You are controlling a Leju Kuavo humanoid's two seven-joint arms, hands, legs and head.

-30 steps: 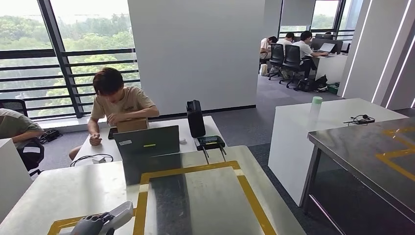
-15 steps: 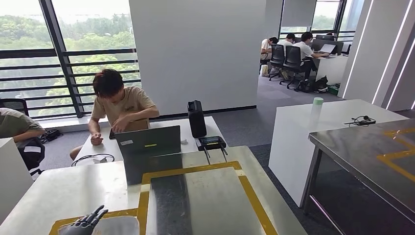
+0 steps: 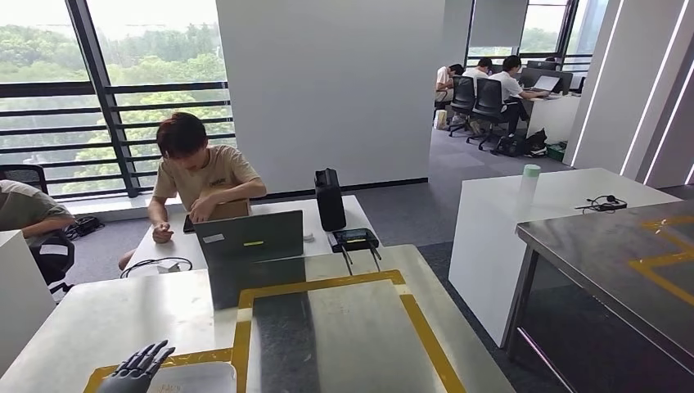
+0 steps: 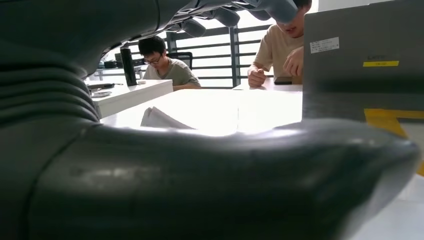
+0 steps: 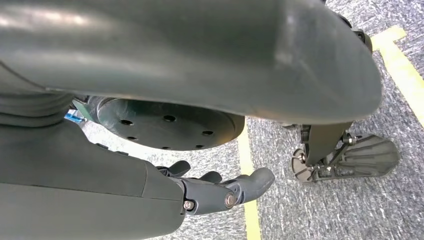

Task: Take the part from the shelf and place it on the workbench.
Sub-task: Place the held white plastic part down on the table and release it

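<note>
While fingers spread, left hand over workbench, seemingly empty.

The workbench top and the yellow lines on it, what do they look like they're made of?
The workbench top looks like brushed metal, probably steel: grey, with soft, streaky reflections. The yellow lines look like glossy, slightly wrinkled adhesive tape.

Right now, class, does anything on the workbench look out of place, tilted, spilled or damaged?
Nothing stands out. The grey part lies flat on the workbench, at the yellow tape border's corner, with the left hand open beside it. No spill or damage shows.
</note>
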